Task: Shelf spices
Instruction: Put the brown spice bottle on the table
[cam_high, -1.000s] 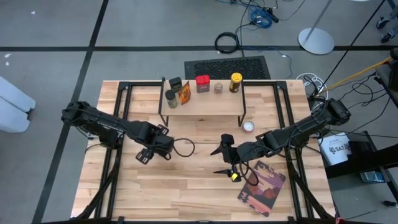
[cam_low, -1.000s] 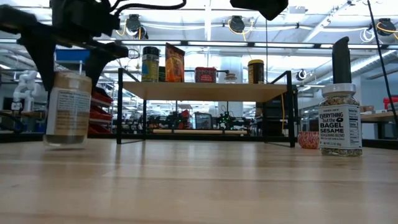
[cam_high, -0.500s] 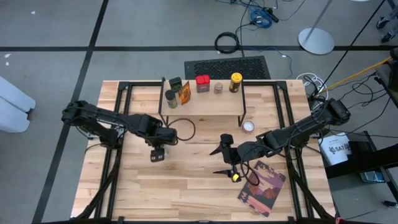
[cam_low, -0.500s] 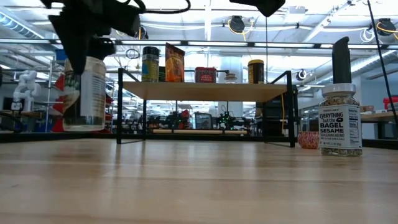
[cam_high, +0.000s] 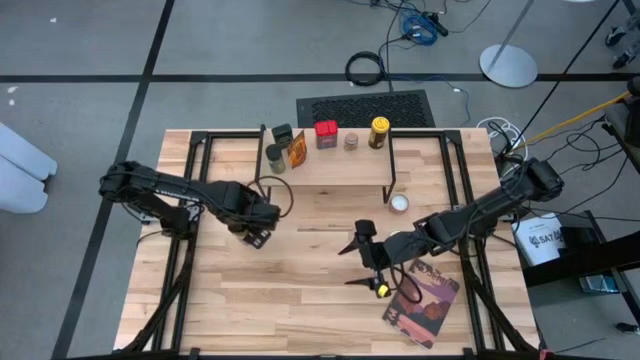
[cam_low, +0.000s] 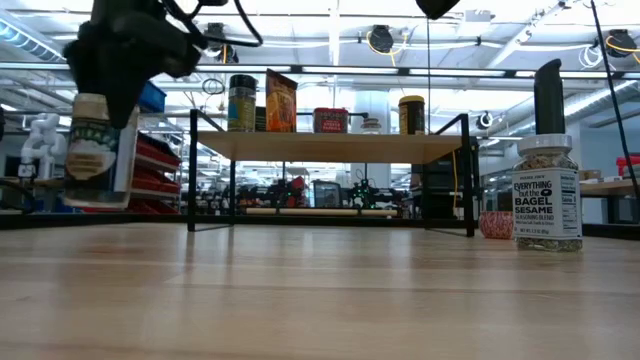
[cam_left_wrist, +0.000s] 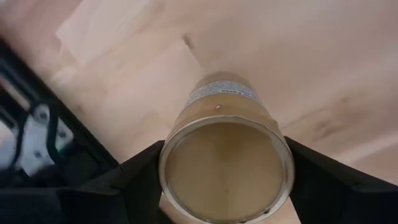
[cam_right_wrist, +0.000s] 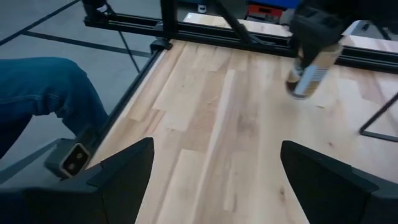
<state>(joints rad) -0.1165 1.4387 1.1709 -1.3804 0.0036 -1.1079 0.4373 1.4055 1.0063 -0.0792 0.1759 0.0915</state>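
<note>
My left gripper (cam_high: 258, 235) hangs over the table's left middle, shut on a glass spice jar (cam_low: 98, 150) with a tan top (cam_left_wrist: 225, 168). The shelf (cam_high: 325, 168) stands at the far middle on thin black legs. Several spices (cam_high: 326, 133) stand on its plank. My right gripper (cam_high: 355, 263) is open over the table's right middle, holding nothing. A bagel-sesame jar (cam_low: 547, 205) stands on the table under my right arm. A small round tin (cam_high: 399, 204) rests on the table by the shelf's right leg. My left gripper pinches the jar between its two fingers, at the sides of its top end (cam_left_wrist: 169, 180). The fingers come from above, pointing down. The jar hangs below them, nearly upright, lifted clear of the table.
A reddish picture-covered book (cam_high: 420, 300) lies near the right front corner. Black frame rails (cam_high: 190, 160) run along the table's sides. A person's leg in blue jeans (cam_right_wrist: 43, 87) shows beyond the front edge. Bare wood lies between the arms (cam_high: 300, 270).
My left gripper has rolled about a quarter turn about its downward-pointing axis and risen a little, carrying the jar. The jar, which hung just above the table, now hangs higher, still nearly upright.
</note>
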